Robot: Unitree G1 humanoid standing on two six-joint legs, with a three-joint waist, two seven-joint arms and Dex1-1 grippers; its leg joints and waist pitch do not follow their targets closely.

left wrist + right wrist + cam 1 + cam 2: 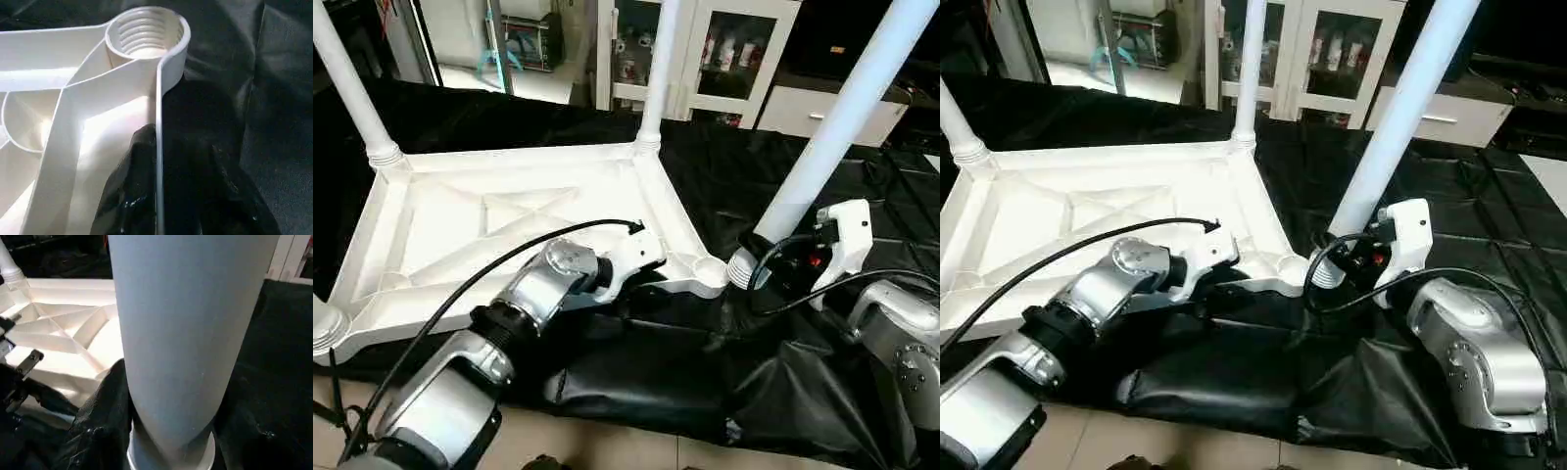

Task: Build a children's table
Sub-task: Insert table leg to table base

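I clamped the left pincer (159, 196) on the tabletop (509, 220) rim to steady it, while the right pincer (166, 450) gripped the fourth leg (842, 122) beside the empty corner socket (146, 34).

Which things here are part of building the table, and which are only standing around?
Part of the job:
- tabletop, lying underside up
- two far legs, standing in their sockets
- fourth leg at the right gripper
- empty corner socket
- left gripper at the near rim

Only standing around:
- black sheet
- white cabinet
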